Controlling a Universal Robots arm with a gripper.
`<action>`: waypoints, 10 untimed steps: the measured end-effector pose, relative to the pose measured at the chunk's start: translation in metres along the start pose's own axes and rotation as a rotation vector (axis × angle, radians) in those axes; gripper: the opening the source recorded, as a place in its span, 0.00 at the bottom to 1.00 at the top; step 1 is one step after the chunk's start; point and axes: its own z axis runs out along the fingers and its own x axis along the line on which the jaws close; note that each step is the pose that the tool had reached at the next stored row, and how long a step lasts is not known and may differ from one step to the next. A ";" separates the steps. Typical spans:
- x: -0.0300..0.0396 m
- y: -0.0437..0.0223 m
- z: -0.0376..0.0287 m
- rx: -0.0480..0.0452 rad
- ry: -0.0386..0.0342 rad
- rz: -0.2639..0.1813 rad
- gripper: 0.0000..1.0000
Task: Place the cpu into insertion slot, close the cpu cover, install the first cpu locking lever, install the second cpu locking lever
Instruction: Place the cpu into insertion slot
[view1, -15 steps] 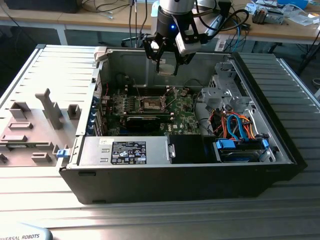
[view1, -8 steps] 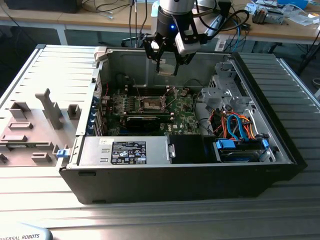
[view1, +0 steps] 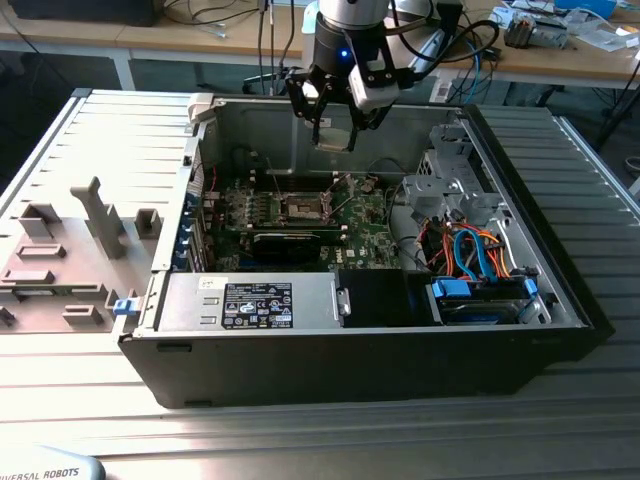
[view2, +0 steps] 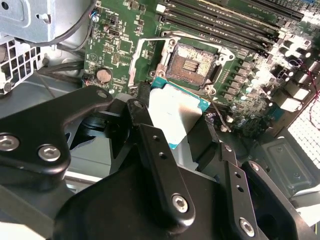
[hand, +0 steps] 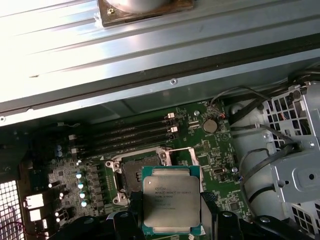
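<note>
My gripper (view1: 333, 138) hangs above the open computer case, over the rear part of the green motherboard (view1: 365, 215). It is shut on the cpu (hand: 170, 200), a small square chip with a silvery-grey top, held flat between the black fingers (view2: 150, 145). In the second wrist view the cpu (view2: 175, 112) floats just short of the insertion slot (view2: 192, 62), whose contact field lies bare. The cpu cover (view2: 141, 52), a thin silvery frame, is swung open at the slot's side. In the exterior view the slot (view1: 303, 207) sits below the gripper, slightly toward that view's left.
Black memory slots (hand: 135, 132) run beside the socket. A black graphics card (view1: 287, 241) and a grey power supply (view1: 250, 300) lie toward the front. A drive cage (view1: 450, 170) with orange and blue cables (view1: 480, 255) fills the exterior view's right. The case's rear wall (view1: 260, 130) stands close behind the gripper.
</note>
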 end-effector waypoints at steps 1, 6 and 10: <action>0.0000 0.0000 0.0000 0.0000 -0.0003 0.003 0.54; 0.0000 0.0000 0.0000 -0.0002 -0.0010 0.012 0.54; 0.0000 0.0000 0.0000 -0.0004 -0.0018 0.021 0.54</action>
